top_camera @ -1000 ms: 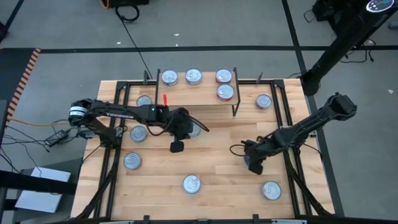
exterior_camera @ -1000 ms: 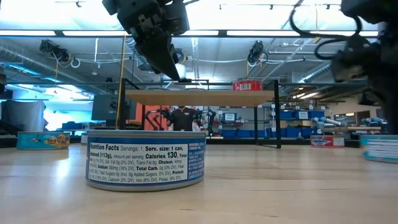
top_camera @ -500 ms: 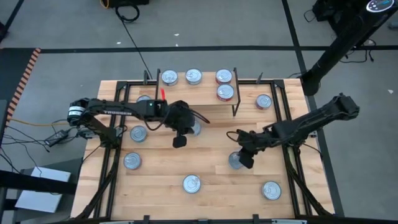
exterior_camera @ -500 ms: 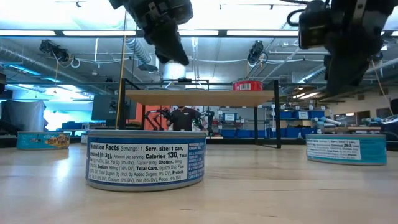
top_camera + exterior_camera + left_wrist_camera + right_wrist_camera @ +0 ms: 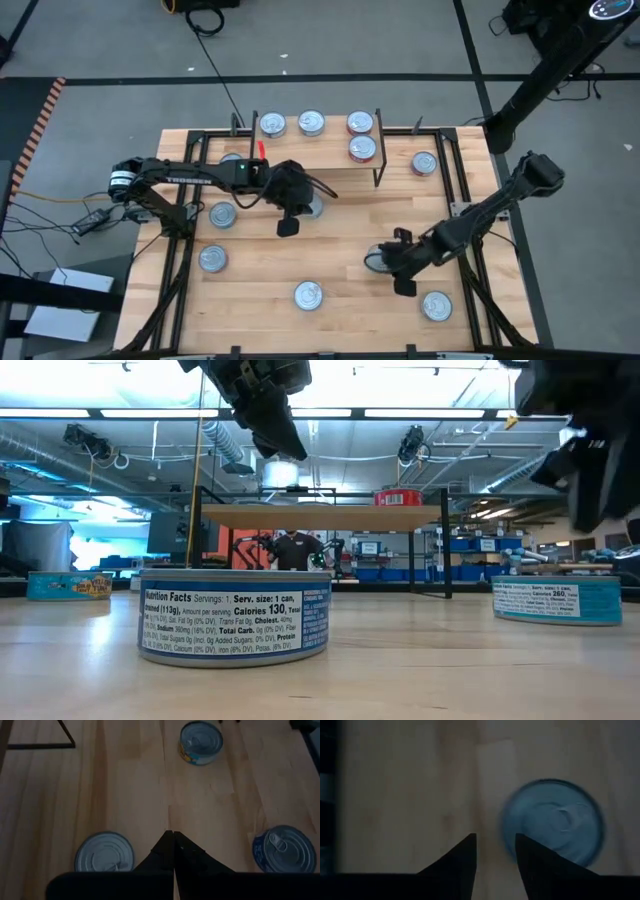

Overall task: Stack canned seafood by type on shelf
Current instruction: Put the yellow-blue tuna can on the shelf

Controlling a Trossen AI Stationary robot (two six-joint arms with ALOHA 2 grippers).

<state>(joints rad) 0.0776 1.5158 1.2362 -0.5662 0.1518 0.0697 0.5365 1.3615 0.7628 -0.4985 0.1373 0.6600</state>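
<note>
The shelf [image 5: 310, 150] stands at the table's far edge with several silver-topped cans on its top board, two of them red-labelled [image 5: 362, 148]. More cans lie scattered upright on the table. My left gripper [image 5: 290, 226] hangs shut above the table's middle, beside a can [image 5: 314, 208] and clear of it. My right gripper [image 5: 495, 862] stands open at the near right, just beside a blue-labelled can [image 5: 377, 262] that rests on its base; its fingers hold nothing.
Loose cans stand at the left [image 5: 222, 214], near left [image 5: 212, 259], near middle [image 5: 308, 295], near right [image 5: 436, 306] and far right [image 5: 424, 163]. Black rails [image 5: 458, 180] run along the table's sides. Bare wood lies between the two grippers.
My right gripper went toward the table's left with the blue-labelled can, set it on the table, opened and let go, then drew back toward the near right edge while rolling its wrist. My left gripper has risen a little, still shut.
</note>
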